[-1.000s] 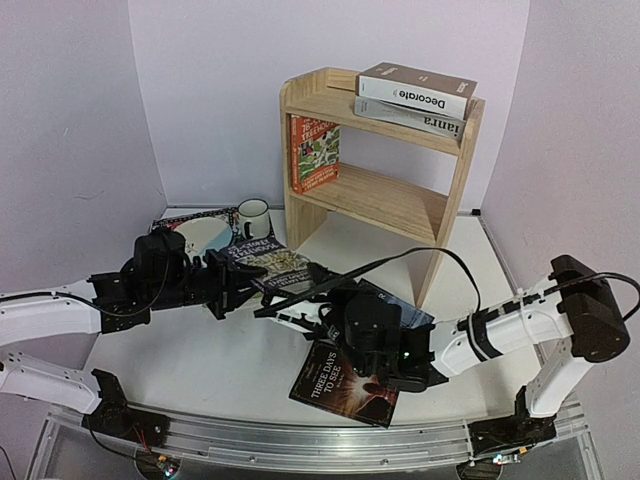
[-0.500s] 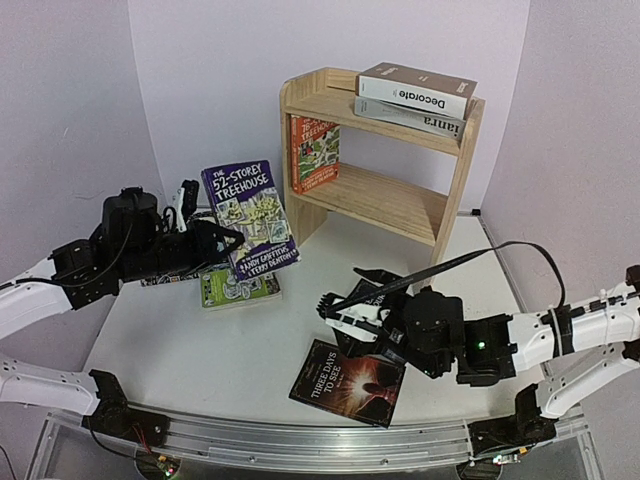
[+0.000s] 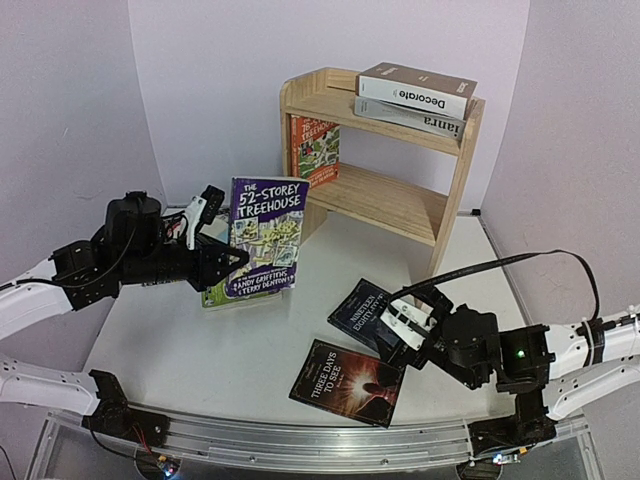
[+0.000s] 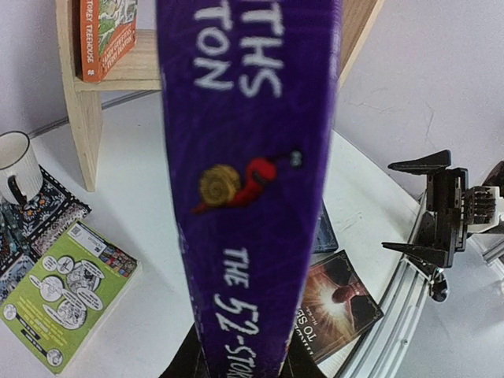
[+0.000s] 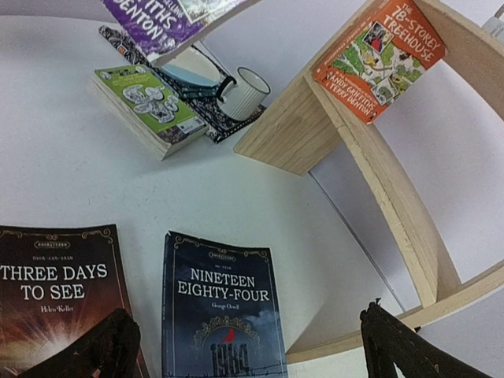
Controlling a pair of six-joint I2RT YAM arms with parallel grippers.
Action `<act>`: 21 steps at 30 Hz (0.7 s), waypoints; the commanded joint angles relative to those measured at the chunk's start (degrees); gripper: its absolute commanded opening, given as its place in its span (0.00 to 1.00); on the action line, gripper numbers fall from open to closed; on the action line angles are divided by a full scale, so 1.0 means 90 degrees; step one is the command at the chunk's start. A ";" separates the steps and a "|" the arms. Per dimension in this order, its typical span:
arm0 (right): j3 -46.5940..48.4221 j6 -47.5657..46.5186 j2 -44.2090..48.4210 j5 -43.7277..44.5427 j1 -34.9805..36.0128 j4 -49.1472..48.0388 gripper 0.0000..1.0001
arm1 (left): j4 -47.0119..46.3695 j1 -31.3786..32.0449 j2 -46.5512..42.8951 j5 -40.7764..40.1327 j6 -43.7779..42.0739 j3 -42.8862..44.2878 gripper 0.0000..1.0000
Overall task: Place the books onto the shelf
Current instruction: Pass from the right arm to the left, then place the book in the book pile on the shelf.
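**Purple book** (image 3: 263, 235): we record it off the table, upright, cover to the camera. It is clamped at its spine edge in the left gripper (image 3: 228, 263), whose jaws are closed narrowly on it. It hangs near the left side panel of the shelf (image 3: 385, 205), not yet inside.

**Right gripper** (image 3: 408, 322): jaws wide apart, holding nothing, low beside the dark blue book (image 3: 365, 312).

**Shelved:** orange book (image 3: 315, 150) standing on the lower tier; brown book (image 3: 417, 88) lying on the grey book (image 3: 408, 113) on top.

**On the table:** green book (image 4: 67, 291), dark blue book, dark book (image 3: 345, 382).

**Change noted:** a second ago both grippers met low over the purple book, which lay flat among the others. Since then the left has raised it and stood it up. The right has let go, opened fully and drawn back to its own side. The lift also uncovered the green book.

**Our judgement:** the joint pick-up is finished. Three books are shelved, one is in transit, three wait.
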State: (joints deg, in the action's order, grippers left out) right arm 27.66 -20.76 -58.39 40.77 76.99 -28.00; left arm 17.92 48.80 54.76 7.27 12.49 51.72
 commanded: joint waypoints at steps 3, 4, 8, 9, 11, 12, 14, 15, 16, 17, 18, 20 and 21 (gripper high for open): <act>0.0216 0.1285 0.0097 0.0141 -0.0333 0.1506 0.98 | -0.1658 -0.0002 0.0546 -0.0319 -0.0751 0.0455 0.00; 0.0224 0.1415 0.0127 0.0140 -0.0412 0.1659 0.98 | -0.1796 -0.0002 0.0662 -0.0334 -0.0753 0.0488 0.00; -0.0051 0.1673 0.0444 0.0125 -0.0644 0.1870 0.98 | -0.2138 -0.0001 0.1086 -0.0267 -0.0717 0.0705 0.00; -0.0145 0.1690 0.0536 0.0131 -0.0662 0.1878 0.98 | -0.2184 -0.0002 0.1169 -0.0247 -0.0706 0.0767 0.00; -0.0312 0.1696 0.0696 0.0134 -0.0673 0.1881 0.98 | -0.2250 -0.0004 0.1312 -0.0199 -0.0704 0.0865 0.00; -0.0333 0.1675 0.0723 0.0114 -0.0676 0.1877 0.98 | -0.2277 -0.0002 0.1358 -0.0181 -0.0719 0.0898 0.00; -0.0313 0.1663 0.0691 0.0156 -0.0683 0.1879 0.98 | -0.2356 -0.0002 0.1404 -0.0175 -0.0763 0.0928 0.00; -0.0328 0.1655 0.0621 0.0308 -0.0684 0.1835 0.98 | -0.2420 -0.0002 0.1422 -0.0194 -0.0808 0.0922 0.00; -0.0322 0.1659 0.0520 0.0447 -0.0688 0.1782 0.98 | -0.2506 -0.0006 0.1436 -0.0207 -0.0867 0.0903 0.00; -0.0314 0.1692 0.0418 0.0563 -0.0689 0.1741 0.98 | -0.2580 -0.0004 0.1453 -0.0220 -0.0919 0.0886 0.00; -0.0311 0.1723 0.0338 0.0618 -0.0691 0.1686 0.98 | -0.2654 -0.0002 0.1478 -0.0236 -0.0963 0.0867 0.00; -0.0294 0.1744 0.0146 0.0497 -0.0687 0.1587 0.98 | -0.2794 0.0000 0.1548 -0.0251 -0.1017 0.0843 0.00; -0.0254 0.1760 0.0047 0.0428 -0.0685 0.1566 0.98 | -0.2881 0.0001 0.1586 -0.0251 -0.1035 0.0844 0.00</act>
State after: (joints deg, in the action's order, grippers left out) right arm 25.19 -6.74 -55.29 42.89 71.01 -12.42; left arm 2.80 48.80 68.79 5.42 5.56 55.18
